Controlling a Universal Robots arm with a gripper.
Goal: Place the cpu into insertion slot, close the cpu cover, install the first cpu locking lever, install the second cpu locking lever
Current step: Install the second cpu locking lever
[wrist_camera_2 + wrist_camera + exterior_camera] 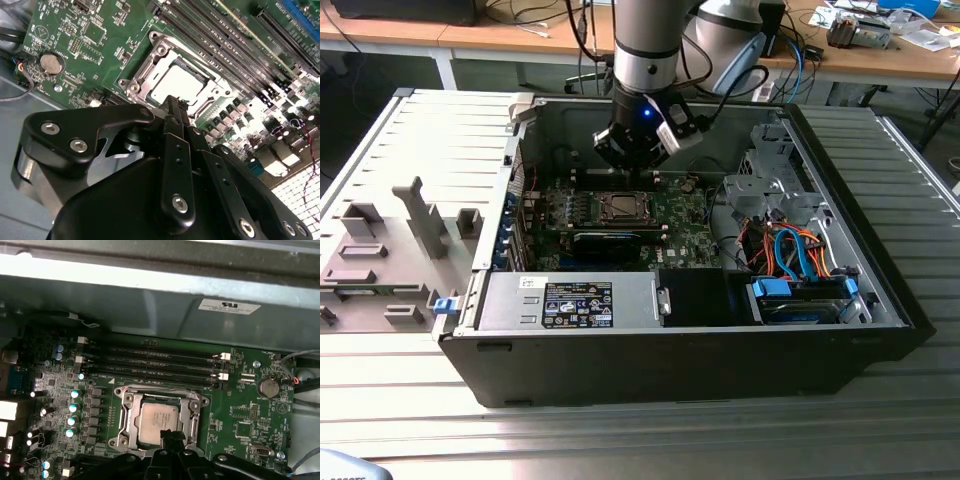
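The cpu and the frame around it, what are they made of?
The cpu looks topped with dull silvery-grey metal, with a soft, even sheen. The cpu cover framing it seems bare shiny steel-like metal, since it glints brightly. The board looks like green lacquered plastic.

Cpu (159,420): silvery-grey square, lay flat in insertion slot (125,401). Cpu cover (192,412): silvery frame, apparently closed around it.

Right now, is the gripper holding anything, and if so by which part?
Nothing visible. The gripper is closed, its tips meeting over the edge of the cpu cover; the cpu sits in the insertion slot.
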